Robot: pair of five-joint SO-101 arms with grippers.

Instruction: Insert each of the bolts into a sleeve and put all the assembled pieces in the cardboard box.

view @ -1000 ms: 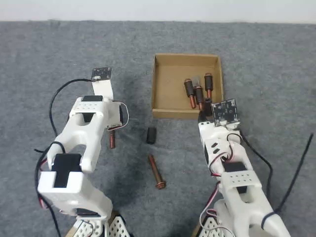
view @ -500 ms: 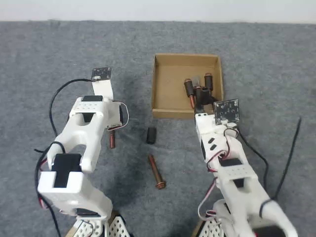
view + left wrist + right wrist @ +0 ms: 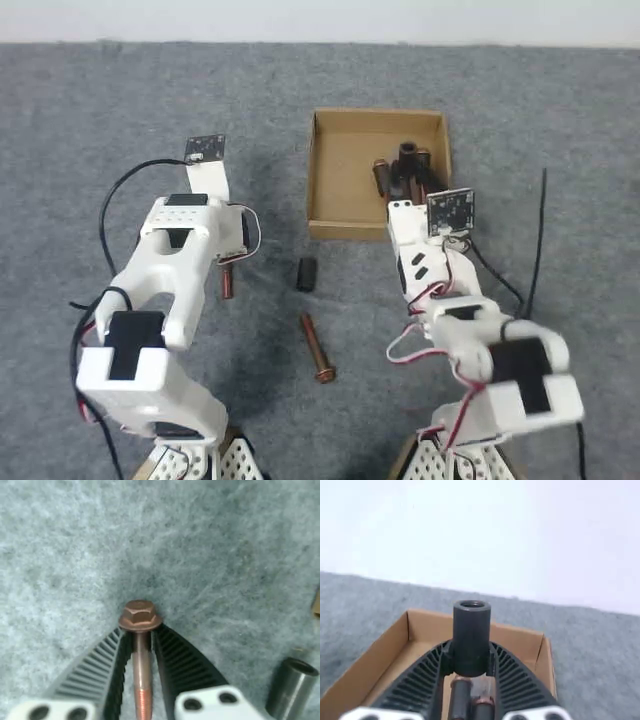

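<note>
— How will the bolt (image 3: 140,616) handle?
— By its look it is rigid metal, dense for its bulk and smooth enough to twist in a slack grip. It is best taken on the shank just under the hex head. The left gripper (image 3: 140,631) pinches it exactly there, with the head past the fingertips, over the grey mat (image 3: 100,110).
— And the rest?
— A loose sleeve (image 3: 306,273) lies near it, and a second bolt (image 3: 316,346) lies closer to the bases. The right gripper (image 3: 470,652) is clamped on a dark sleeve (image 3: 471,627), held upright by its lower half over the cardboard box (image 3: 312,170). I cannot tell whether a bolt sits inside it.
— The arms?
— The left one is stretched forward, wrist tipped down at the mat. The right one extends to the box's near wall, wrist about level
</note>
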